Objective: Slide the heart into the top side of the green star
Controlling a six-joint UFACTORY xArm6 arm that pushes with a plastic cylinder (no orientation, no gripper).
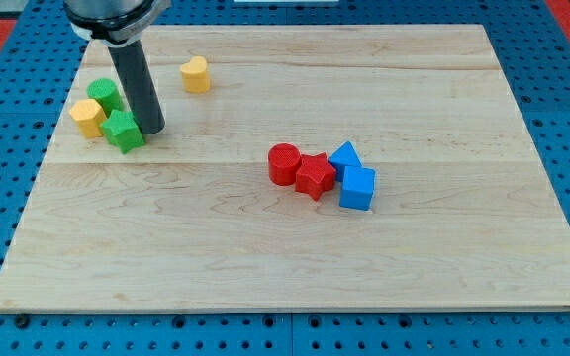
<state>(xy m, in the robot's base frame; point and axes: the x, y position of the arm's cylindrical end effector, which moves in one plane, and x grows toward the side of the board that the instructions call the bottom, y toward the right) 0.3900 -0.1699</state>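
The yellow heart [195, 74] lies near the view's top left of the wooden board [295, 267]. The green star [123, 131] lies lower and further left, touching a yellow block [88, 118] on its left and a second green block [104, 95] above it. My tip [152, 130] rests on the board right against the green star's right side. The heart is apart from the tip, above it and a little to the right. The rod partly hides the area just right of the green blocks.
A cluster sits right of the board's middle: a red cylinder [284, 163], a red star [314, 176], a blue triangle [344, 156] and a blue cube [357, 188], touching one another. Blue perforated table surrounds the board.
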